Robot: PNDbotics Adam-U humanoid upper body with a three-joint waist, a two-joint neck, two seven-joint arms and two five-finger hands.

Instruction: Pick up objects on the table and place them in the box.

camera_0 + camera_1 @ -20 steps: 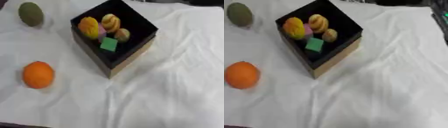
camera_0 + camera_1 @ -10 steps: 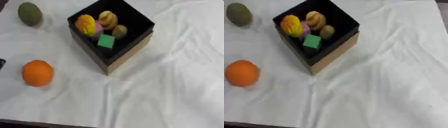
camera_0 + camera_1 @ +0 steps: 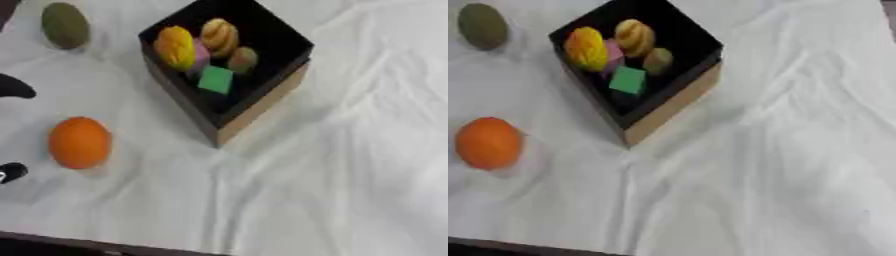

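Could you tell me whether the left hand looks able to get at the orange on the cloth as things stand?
Probably yes. The left hand shows only as dark tips at the view's left edge, beside the orange. Only bare white cloth lies between them; the box sits off to the right.

One box (image 3: pixel 262 107), five items inside; one orange (image 3: pixel 80 142), one green fruit (image 3: pixel 66 25) outside.

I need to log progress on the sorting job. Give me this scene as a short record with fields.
surface: white cloth
box: black inside, tan sides, open top
in box: yellow piece, pink piece, striped tan piece, small brown piece, green block
still on cloth: orange, dull green fruit
left robot hand: dark parts at left edge, beside orange
right robot hand: not seen
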